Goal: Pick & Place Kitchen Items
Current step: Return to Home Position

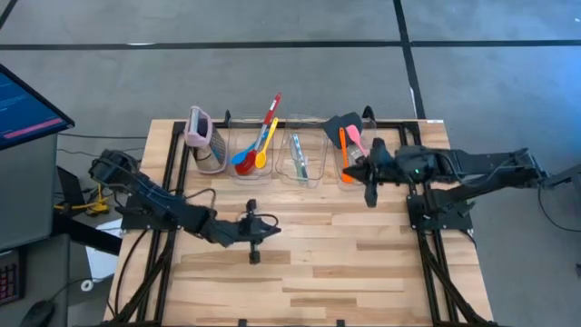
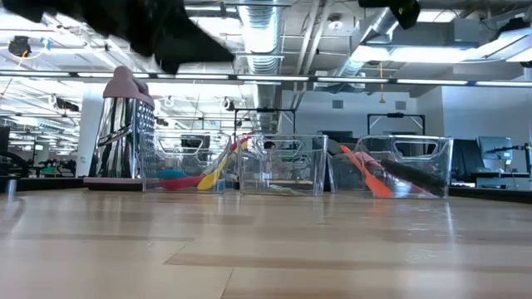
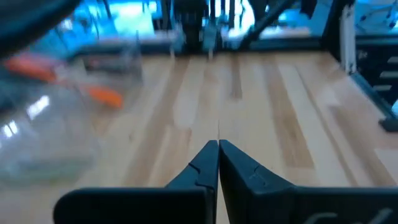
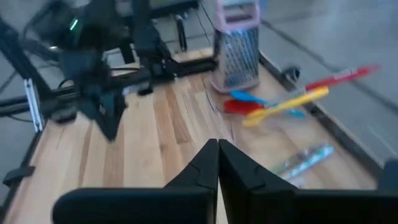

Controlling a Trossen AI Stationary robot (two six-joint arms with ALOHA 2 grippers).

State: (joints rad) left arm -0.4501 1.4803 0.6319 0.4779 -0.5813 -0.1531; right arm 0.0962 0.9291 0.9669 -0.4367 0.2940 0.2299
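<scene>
A pale wooden table [image 1: 318, 272] is shown from above, and two dark arms are stretched over it from either side. The left gripper [image 3: 218, 144] is held above the middle of the boards. Its fingers are pressed together and nothing is caught between them. The right gripper [image 4: 218, 143] is held farther back, and its fingers are likewise closed on nothing.

Three clear bins are lined up along the back edge: the left bin [image 2: 179, 154], the middle bin [image 2: 287, 158] and the right bin [image 2: 416, 154]. A pink-topped metal grater [image 2: 125, 133] is stood upright just beside the left bin, on its outer side.

All the utensils are found inside the bins, and none is left on the open boards. In the left bin a red spoon [image 4: 342, 76], a blue spoon [image 4: 247, 97] and a yellow spoon [image 4: 292, 101] are gathered, with the long handles leaned out over the rim. These are placed behind the left gripper and well apart from it. A clear-teal utensil [image 1: 299, 156] is laid in the middle bin, between the two grippers and touched by neither. In the right bin a black spatula [image 1: 342, 122], an orange spatula [image 1: 344, 148] and a pink spatula [image 1: 355, 139] are propped together. These are set nearest the right gripper, which is held just beside that bin's front.
</scene>
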